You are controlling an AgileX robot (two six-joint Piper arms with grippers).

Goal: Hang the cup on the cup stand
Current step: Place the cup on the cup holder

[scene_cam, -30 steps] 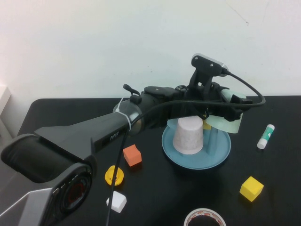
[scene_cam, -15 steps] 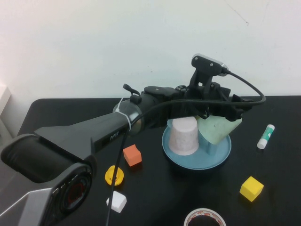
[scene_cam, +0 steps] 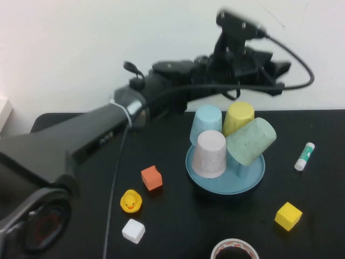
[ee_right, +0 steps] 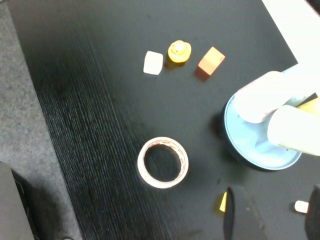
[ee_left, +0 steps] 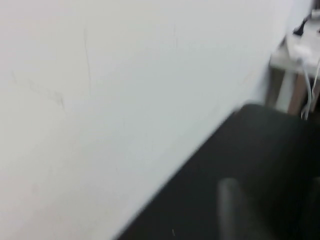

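Note:
The mint-green cup (scene_cam: 251,141) hangs tilted on a peg of the blue cup stand (scene_cam: 200,175), mouth down toward the dish. Nothing holds it. A whitish-pink cup (scene_cam: 211,154), a light blue cup (scene_cam: 207,123) and a yellow cup (scene_cam: 238,117) sit on other pegs. My left gripper (scene_cam: 277,78) is raised above and behind the stand, open and empty; its wrist view shows it (ee_left: 272,212) over bare black table beside the wall. My right gripper (ee_right: 272,217) is open and empty, high above the table's front. Its view shows the stand (ee_right: 260,152) and mint cup (ee_right: 295,131).
An orange cube (scene_cam: 151,177), a yellow duck (scene_cam: 130,201) and a white cube (scene_cam: 133,230) lie left of the stand. A yellow cube (scene_cam: 288,216) and a glue stick (scene_cam: 304,156) lie to its right. A tape roll (scene_cam: 234,250) lies at the front edge.
The left gripper has let go of the mint-green cup, leaving it on the stand. The arm has risen up and back, uncovering the blue and yellow cups.

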